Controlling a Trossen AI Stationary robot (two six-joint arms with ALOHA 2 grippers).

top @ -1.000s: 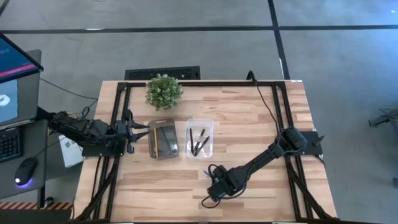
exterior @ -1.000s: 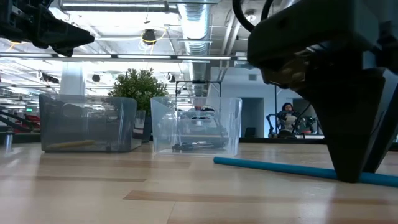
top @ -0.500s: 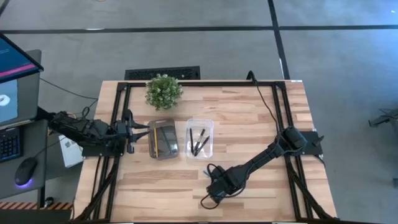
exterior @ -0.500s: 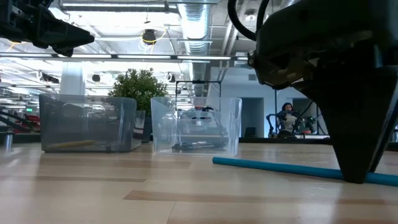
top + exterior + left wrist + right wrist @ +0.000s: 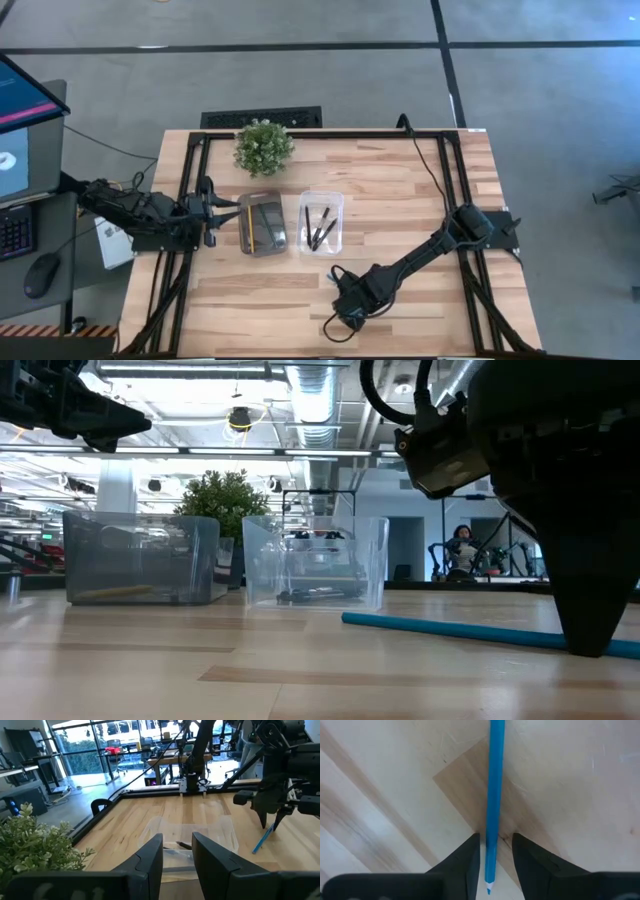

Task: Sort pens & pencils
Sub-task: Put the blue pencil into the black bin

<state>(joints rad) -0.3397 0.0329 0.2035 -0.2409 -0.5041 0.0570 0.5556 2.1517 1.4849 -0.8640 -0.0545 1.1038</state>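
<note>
A blue pencil [image 5: 493,795] lies flat on the wooden table near its front edge; it also shows in the low view [image 5: 450,630]. My right gripper [image 5: 495,840] points straight down over it, open. One finger stands on each side of the pencil near its tip end, with a gap showing on both sides. A yellow pencil [image 5: 252,228] lies in the grey bin [image 5: 262,225]. Black pens [image 5: 320,228] lie in the clear bin [image 5: 321,203]. My left gripper [image 5: 177,855] waits level at the table's left edge, open with nothing between its fingers.
A potted plant [image 5: 263,147] stands at the back, behind the two bins. Black frame rails run along the table's left, right and far edges. Bare wood lies between the bins and the front edge. A monitor, a keyboard and a mouse sit beyond the left edge.
My right gripper has rolled about its downward-pointing line while staying in place over the blue pencil. In the low view its finger now stands farther right along the pencil. The pencil has not moved.
</note>
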